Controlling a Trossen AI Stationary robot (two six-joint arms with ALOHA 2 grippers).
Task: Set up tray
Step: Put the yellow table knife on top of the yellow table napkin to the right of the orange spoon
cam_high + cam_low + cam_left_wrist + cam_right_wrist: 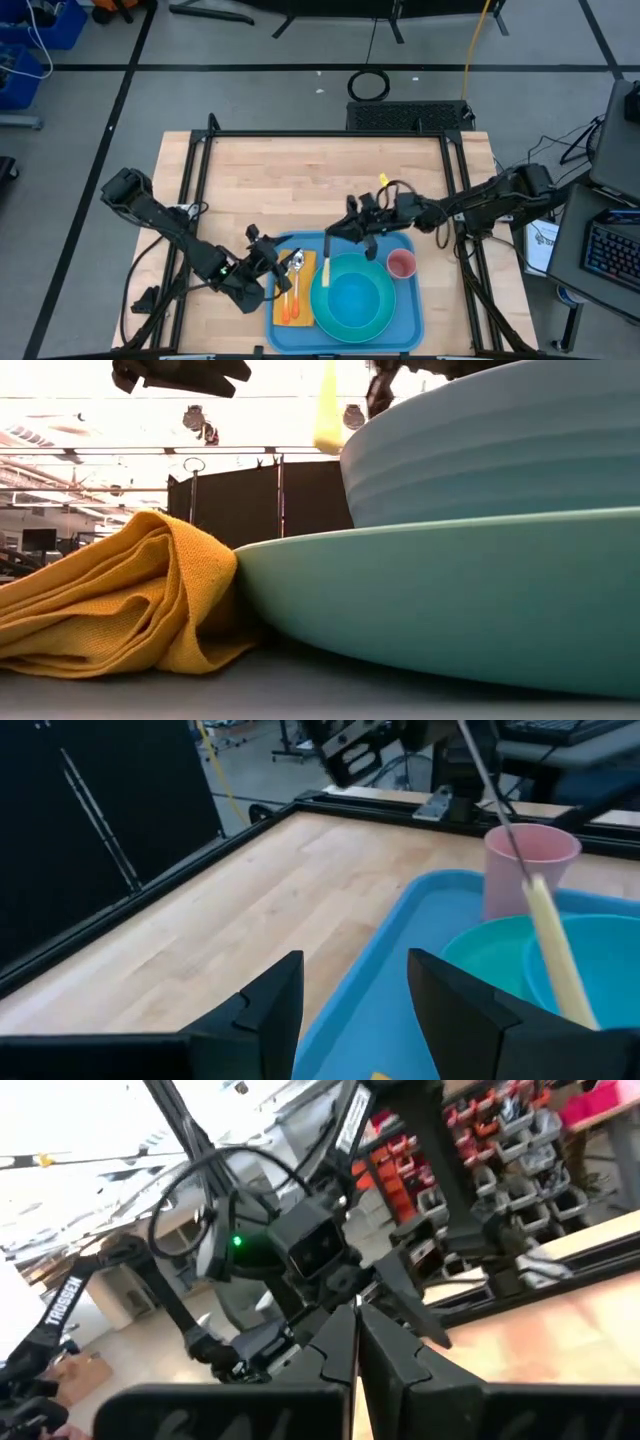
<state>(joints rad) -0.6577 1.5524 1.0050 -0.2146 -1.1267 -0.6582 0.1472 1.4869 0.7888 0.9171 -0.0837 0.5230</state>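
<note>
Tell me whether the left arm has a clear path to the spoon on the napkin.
Probably yes: the left gripper hovers open beside the spoon on the napkin, with nothing between them.

Tray (412, 322): blue.
Plate (330, 312): turquoise.
Bowl (362, 298): lighter blue, ribbed outside.
Cup (401, 264): pink.
Napkin (292, 305): yellow-orange, woven texture.
Knife (326, 260): pale yellow handle.
Table (300, 180): light wood grain, black frame.
Left gripper (350, 1010) fingers: black.

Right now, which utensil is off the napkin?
The yellow-handled utensil, held by the right gripper at the turquoise plate's left rim. The spoon lies on the orange napkin.
</note>
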